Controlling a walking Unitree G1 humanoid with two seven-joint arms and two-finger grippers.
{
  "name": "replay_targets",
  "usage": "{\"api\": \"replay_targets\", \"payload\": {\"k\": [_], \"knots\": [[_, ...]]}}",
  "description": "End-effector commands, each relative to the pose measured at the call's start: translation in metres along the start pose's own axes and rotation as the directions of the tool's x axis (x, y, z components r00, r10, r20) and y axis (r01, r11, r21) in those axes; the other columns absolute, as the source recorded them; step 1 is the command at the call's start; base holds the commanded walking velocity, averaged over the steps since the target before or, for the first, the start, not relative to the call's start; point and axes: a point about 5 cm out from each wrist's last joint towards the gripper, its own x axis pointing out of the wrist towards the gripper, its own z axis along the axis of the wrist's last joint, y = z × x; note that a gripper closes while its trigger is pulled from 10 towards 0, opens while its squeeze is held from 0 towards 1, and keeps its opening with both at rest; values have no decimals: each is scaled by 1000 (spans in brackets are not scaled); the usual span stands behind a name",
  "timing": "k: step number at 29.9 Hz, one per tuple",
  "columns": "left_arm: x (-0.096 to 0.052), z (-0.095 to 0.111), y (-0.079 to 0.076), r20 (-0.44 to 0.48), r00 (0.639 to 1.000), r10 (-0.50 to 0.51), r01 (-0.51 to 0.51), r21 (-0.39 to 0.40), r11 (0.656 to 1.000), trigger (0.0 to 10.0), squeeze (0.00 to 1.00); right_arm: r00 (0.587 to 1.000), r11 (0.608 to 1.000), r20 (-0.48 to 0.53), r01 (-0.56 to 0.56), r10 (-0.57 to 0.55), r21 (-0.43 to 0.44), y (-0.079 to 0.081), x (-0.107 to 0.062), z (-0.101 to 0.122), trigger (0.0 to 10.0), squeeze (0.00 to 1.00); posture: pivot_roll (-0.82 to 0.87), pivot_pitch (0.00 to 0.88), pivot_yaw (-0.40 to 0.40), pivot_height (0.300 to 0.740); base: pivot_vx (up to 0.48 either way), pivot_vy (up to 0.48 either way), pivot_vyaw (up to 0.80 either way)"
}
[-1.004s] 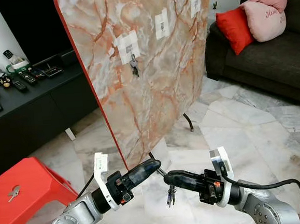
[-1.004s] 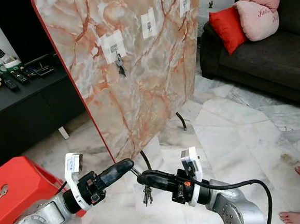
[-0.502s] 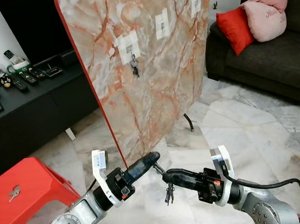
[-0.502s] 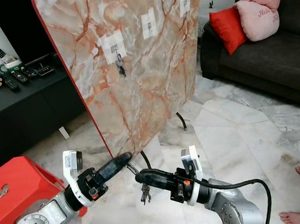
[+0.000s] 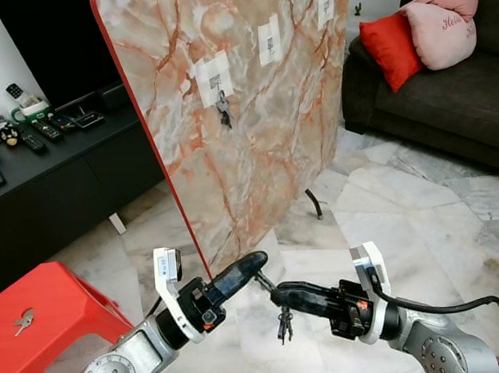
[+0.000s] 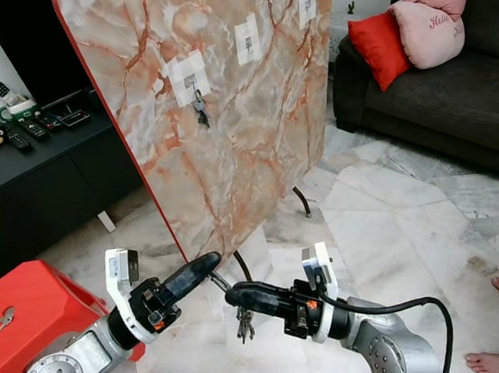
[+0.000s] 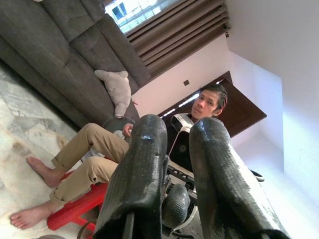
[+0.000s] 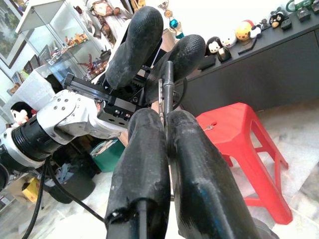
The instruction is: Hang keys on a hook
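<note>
Between my two claws, high over the marble floor [image 5: 406, 200], hangs the key bunch [image 5: 283, 324]: my right claw [image 5: 278, 294] is clamped together on its ring, keys dangling beneath. My left claw [image 5: 254, 262] sits just beside it, tip to tip, fingers slightly apart and holding nothing. Beyond both claws stands the tilted marble board [image 5: 252, 108], where another key [image 5: 223, 109] hangs from a hook [image 5: 217, 84]. Off past my left claw, a red stool [image 5: 44, 328] carries one more key [image 5: 22, 321].
</note>
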Motion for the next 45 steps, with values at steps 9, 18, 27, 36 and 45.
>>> {"api": "replay_targets", "payload": {"k": [9, 18, 27, 36, 45], "knots": [[14, 4, -8, 44, 996, -75, 76, -33, 997, 10000, 0, 991, 991, -16, -135, 135, -13, 17, 16, 4, 10000, 0, 32, 0, 31, 740, 0, 0, 0], [13, 9, -7, 64, 996, -69, 72, -34, 997, 10000, 0, 988, 988, -15, -154, 154, -7, 20, 16, 4, 10000, 0, 32, 0, 31, 740, 0, 0, 0], [11, 6, 3, 65, 998, 15, -16, 10, 1000, 10000, 0, 989, 989, -11, -151, 151, -10, 22, 16, 5, 10000, 0, 32, 0, 31, 740, 0, 0, 0], [-3, 24, 19, 147, 982, 118, -124, 33, 992, 10000, 0, 992, 992, 22, -123, 123, 2, 26, 11, 2, 10000, 0, 25, 0, 34, 740, 0, 0, 0], [-10, 24, 26, 166, 975, 146, -151, 20, 988, 10000, 0, 991, 995, 97, -92, 95, -35, 25, 5, 17, 10000, 0, 26, 0, 32, 740, 0, 0, 0]]}}
